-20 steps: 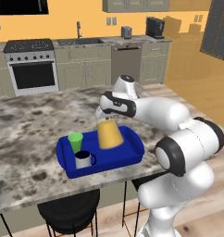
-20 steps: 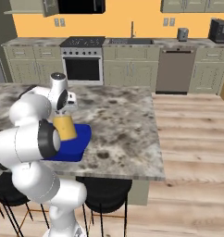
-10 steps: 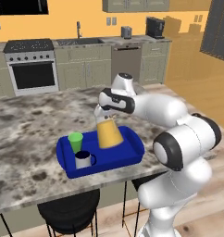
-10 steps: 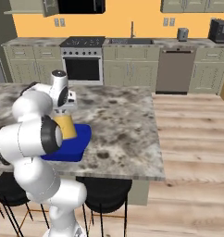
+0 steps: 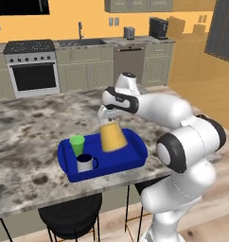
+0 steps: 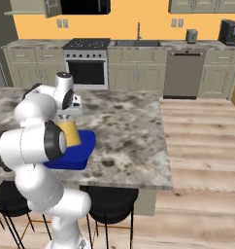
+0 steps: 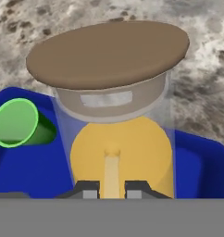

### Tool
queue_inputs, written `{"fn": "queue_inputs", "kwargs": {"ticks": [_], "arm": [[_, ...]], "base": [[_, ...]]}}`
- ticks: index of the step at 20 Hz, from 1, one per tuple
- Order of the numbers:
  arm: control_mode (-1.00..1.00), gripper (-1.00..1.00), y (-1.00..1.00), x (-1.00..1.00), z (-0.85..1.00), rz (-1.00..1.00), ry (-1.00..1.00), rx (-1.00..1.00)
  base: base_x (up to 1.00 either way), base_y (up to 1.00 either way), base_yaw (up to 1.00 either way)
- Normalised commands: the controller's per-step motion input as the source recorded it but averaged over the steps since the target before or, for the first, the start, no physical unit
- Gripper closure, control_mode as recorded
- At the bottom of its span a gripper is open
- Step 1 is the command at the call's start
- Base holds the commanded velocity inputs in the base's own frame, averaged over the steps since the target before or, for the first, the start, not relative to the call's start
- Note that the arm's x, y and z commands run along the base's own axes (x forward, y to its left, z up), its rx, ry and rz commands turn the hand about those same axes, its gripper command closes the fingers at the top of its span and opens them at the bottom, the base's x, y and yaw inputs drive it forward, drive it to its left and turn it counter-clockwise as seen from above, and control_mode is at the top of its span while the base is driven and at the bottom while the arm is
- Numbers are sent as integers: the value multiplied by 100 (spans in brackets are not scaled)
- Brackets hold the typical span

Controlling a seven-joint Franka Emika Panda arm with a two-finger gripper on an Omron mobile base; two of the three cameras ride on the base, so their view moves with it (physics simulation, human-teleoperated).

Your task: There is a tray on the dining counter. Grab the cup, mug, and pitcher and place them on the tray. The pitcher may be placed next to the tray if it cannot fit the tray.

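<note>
On the dining counter (image 5: 26, 137) lies the blue tray (image 5: 135, 156) (image 6: 83, 151) (image 7: 197, 162). Inside it the green cup (image 5: 77, 144) (image 7: 16, 122) stands at the left, with the grey mug (image 5: 85, 163) in front of it. The pitcher (image 5: 112, 137) (image 6: 71, 133) (image 7: 109, 55) hangs tilted in my gripper over the tray, brown lid on and orange liquid inside. My gripper (image 5: 107, 113) (image 6: 71, 109) (image 7: 112, 189) sits at the pitcher's top, on its near side. Its fingertips stand close together around a pale strip on the pitcher's side.
Black stools (image 5: 71, 215) (image 6: 109, 199) stand under the counter's near edge. A stove (image 5: 31, 71) and cabinets line the back wall. The counter's right end (image 6: 158, 160) drops to a wooden floor.
The arm's elbow has swung a little and the hand has shifted slightly with the pitcher. The cup and mug stay where they were in the tray.
</note>
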Motion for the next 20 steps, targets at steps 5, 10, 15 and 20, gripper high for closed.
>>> {"fn": "queue_inputs", "kwargs": {"ticks": [5, 10, 15, 20], "arm": [[-100, 100, -17, -35, 0, 0, 0, 0], [-100, 100, -2, -29, -9, 0, 0, 0], [-100, 100, 0, -6, -12, 0, 0, 0], [-100, 100, 0, 0, -1, 0, 0, 0]], "base": [[0, 0, 0], [0, 0, 0], [0, 0, 0], [0, 0, 0]]}}
